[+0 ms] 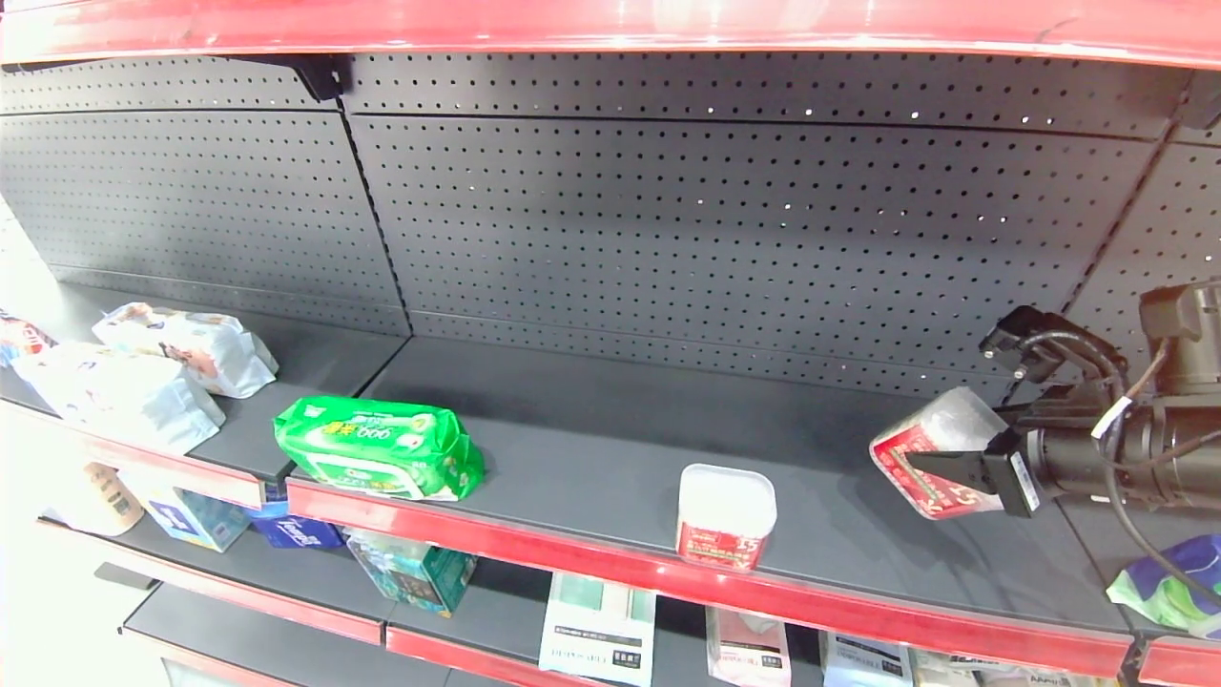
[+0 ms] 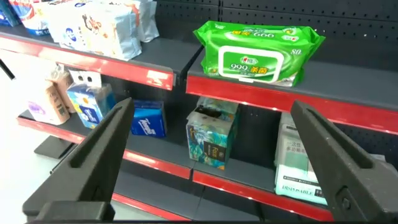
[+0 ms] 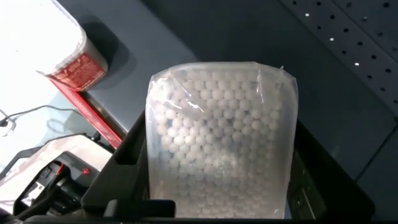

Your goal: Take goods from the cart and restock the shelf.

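A green pack of wipes [image 1: 379,448] is lying flat, with two white soft packs [image 1: 186,348] sitting near it to the left. Below them, a blue box [image 1: 291,530] and a teal box [image 1: 412,571] are standing near each other. A dark wall full of little holes [image 1: 715,219] is standing behind.

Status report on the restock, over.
Right gripper shut on bead tub, above the shelf. Left gripper open, empty. Nothing blocking beside matching tub.
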### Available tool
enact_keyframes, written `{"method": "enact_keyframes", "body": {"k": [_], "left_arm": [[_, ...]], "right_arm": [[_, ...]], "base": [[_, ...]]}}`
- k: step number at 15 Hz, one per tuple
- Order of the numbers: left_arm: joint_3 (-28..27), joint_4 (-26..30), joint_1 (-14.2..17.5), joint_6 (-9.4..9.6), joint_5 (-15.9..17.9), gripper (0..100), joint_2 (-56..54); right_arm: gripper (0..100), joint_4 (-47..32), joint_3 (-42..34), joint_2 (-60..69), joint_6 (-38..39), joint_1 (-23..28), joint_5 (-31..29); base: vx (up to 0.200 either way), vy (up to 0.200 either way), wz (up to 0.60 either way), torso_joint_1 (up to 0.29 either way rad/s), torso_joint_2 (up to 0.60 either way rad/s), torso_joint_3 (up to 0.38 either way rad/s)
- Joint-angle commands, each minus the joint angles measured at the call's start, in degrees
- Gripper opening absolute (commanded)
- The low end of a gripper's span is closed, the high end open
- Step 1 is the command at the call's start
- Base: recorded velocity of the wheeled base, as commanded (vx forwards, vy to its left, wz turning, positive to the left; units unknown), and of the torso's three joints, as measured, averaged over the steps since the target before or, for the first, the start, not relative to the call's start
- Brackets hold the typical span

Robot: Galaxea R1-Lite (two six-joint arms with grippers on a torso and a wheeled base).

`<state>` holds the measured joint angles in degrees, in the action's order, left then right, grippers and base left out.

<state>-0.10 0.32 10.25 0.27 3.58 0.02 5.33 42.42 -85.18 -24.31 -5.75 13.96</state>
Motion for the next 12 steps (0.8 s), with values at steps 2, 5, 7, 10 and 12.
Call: {"method": "enact_keyframes", "body": {"k": [2,5,7,10,12], "left_arm": [[0.01,0.03,0.03,0.00,0.02,100,-0.02],[0.01,-0.05,-0.06,0.00,0.02,100,-0.02],[0.01,-0.05,0.03,0.00,0.02,100,-0.02],[0.01,-0.05,-0.06,0.00,0.02,100,-0.02],[0.01,0.03,-0.06,0.00,0.02,100,-0.02]], "right_arm": [[0,-0.05,0.47,-0.78,-0.04,0.04,2.39],[0,-0.14,4.33,-4.74,-2.06,0.39,2.83],[0,-0.05,6.36,-8.08,-4.78,0.48,5.20],[0,-0.05,7.50,-11.33,-6.37,0.04,5.20],[0,0.03,9.70,-15.55,-8.74,0.13,5.29]], "base": [[0.000,0.000,0.00,0.000,0.00,0.000],[0.000,0.000,0.00,0.000,0.00,0.000],[0.000,0.000,0.00,0.000,0.00,0.000],[0.000,0.000,0.00,0.000,0.00,0.000],[0.000,0.000,0.00,0.000,0.00,0.000]]}}
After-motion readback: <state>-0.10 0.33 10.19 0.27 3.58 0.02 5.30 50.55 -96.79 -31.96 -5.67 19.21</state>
